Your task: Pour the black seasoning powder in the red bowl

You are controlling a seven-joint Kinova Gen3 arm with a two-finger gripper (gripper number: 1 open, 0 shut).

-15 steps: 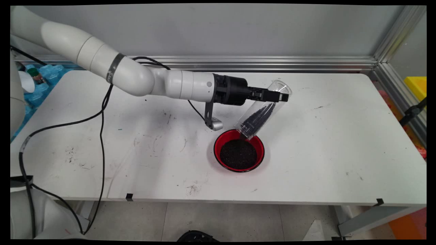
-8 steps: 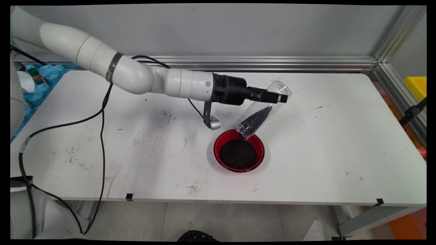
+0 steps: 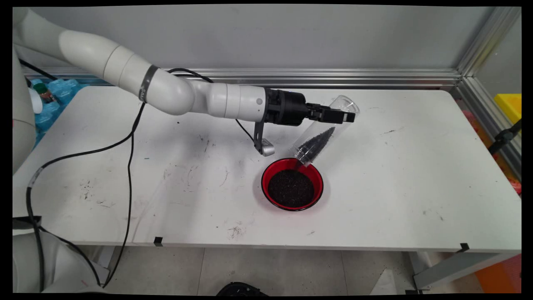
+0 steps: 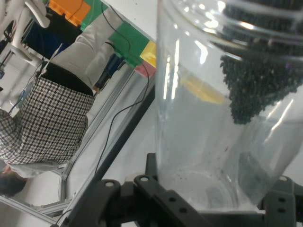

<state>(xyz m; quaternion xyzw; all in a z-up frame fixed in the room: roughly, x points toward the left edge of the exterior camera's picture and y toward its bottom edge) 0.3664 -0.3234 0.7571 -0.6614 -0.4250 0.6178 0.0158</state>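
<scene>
Now, here is what you are looking at:
Tube: the clear tube (image 3: 322,133) is hanging tilted, mouth down over the red bowl's (image 3: 266,177) far rim, so its dark grains (image 3: 317,141) are sliding toward the mouth.
Hand: your hand (image 3: 339,117) is clamping the tube near its raised closed end, jaws narrow on the wall.
Bowl: it is sitting mid-counter (image 3: 416,166), already holding a dark heap.
Around: a black cable (image 3: 129,166) is trailing off to the left, well apart; nothing is blocking the bowl.

Plain grey wall (image 3: 266,37) behind white table (image 3: 395,175); aluminium rail (image 3: 333,77) along wall base, turning at right corner. Tabletop scuffed, dark smudges. Pale tiled floor (image 3: 270,271) below near edge. Yellow bin (image 3: 510,104) far right.
</scene>
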